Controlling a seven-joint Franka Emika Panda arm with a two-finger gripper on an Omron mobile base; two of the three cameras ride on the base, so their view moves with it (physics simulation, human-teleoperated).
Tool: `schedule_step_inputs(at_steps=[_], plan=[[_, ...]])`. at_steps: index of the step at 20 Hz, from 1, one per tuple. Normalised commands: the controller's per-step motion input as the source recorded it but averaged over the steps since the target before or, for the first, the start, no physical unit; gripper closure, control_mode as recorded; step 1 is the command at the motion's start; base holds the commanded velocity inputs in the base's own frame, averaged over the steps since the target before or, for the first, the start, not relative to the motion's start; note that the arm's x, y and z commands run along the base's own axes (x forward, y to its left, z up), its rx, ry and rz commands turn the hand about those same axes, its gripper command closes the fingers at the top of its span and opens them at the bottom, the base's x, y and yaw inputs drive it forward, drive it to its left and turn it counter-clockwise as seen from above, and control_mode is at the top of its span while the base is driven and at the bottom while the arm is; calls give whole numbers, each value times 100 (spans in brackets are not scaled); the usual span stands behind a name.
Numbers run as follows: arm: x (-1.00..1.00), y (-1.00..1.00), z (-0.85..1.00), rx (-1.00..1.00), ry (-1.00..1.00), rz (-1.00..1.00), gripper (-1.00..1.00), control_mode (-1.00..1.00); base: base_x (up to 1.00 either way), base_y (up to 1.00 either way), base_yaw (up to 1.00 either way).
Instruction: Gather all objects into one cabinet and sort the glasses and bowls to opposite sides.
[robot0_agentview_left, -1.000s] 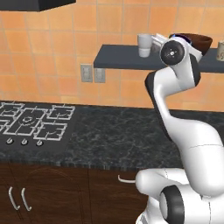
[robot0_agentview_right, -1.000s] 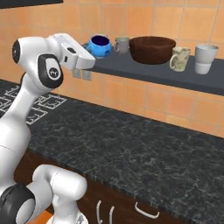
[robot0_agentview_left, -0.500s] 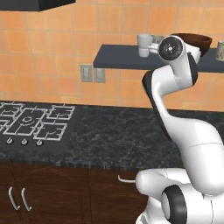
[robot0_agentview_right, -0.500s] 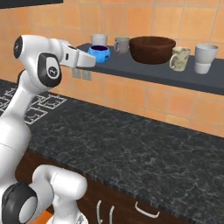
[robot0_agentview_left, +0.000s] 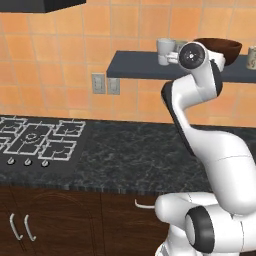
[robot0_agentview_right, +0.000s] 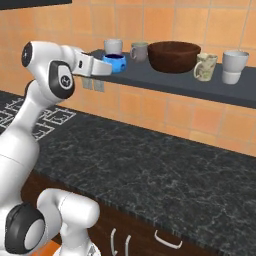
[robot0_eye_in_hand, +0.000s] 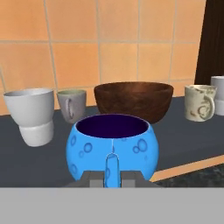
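My gripper (robot0_eye_in_hand: 111, 175) is shut on the handle of the small blue mug (robot0_eye_in_hand: 111, 146), with the handle pinched between the fingertips. In the right base view the gripper (robot0_agentview_right: 106, 68) holds this blue mug (robot0_agentview_right: 116, 62) over the front left of the dark shelf (robot0_agentview_right: 200, 86). Whether the mug rests on the board I cannot tell. Behind it stand a white cup (robot0_eye_in_hand: 33, 114), a grey mug (robot0_eye_in_hand: 72, 104) and the big brown bowl (robot0_eye_in_hand: 133, 99). A beige mug (robot0_eye_in_hand: 199, 101) and another white cup (robot0_agentview_right: 234, 66) stand further right. The left base view shows the shelf (robot0_agentview_left: 135, 67) with my arm covering part of it.
Below the shelf runs a dark speckled counter (robot0_agentview_right: 150, 165) with a gas hob (robot0_agentview_left: 35, 140) at its left end. Wall sockets (robot0_agentview_left: 105, 84) sit on the orange tiles under the shelf's left end. A dark upright panel (robot0_eye_in_hand: 214, 39) stands past the shelf's right end.
The hand has come down a little with the blue mug, from above the shelf's left front to about board height. The cups, other mugs and brown bowl have not moved.
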Motion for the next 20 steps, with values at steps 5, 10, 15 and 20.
schedule_step_inputs(at_steps=[5, 10, 15, 20], plan=[[23, 0, -26, 0, 0, 1, 100, -100, 0, 0, 0], [38, 0, -14, 0, 0, 1, 100, -100, 0, 0, 0], [38, 0, -6, 0, 0, 4, 100, -100, 0, 0, 0], [50, 0, -2, 0, 0, 3, 100, -100, 0, 0, 0]])
